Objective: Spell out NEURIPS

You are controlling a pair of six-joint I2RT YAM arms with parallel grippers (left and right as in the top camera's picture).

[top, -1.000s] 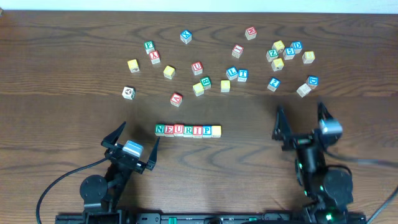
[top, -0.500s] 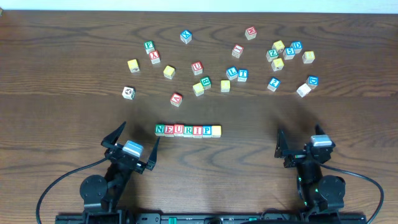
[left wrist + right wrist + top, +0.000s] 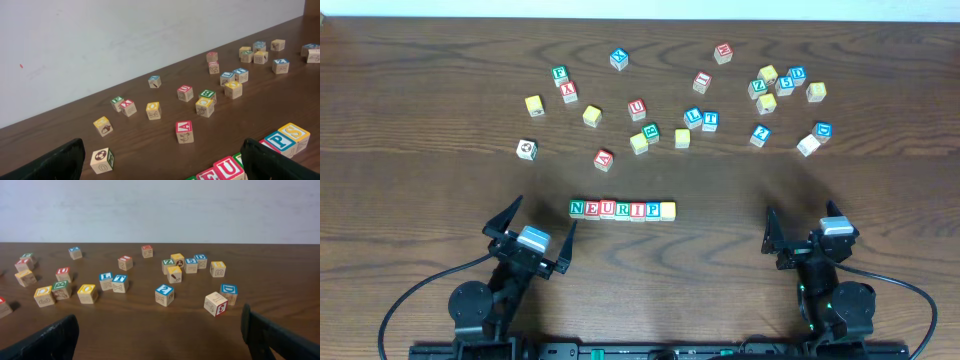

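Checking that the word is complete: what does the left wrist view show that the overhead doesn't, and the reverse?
Left wrist only: a readable S on the yellow end cube, and the pale wall. Overhead only: the whole row uncut, and the right gripper, jaws open. Both: the blue P cube and the loose red A cube.

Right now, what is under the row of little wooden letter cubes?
Only the dark brown wooden table shows around the row of wooden letter cubes; they sit flat on it. The patch directly beneath is covered, so unseen.
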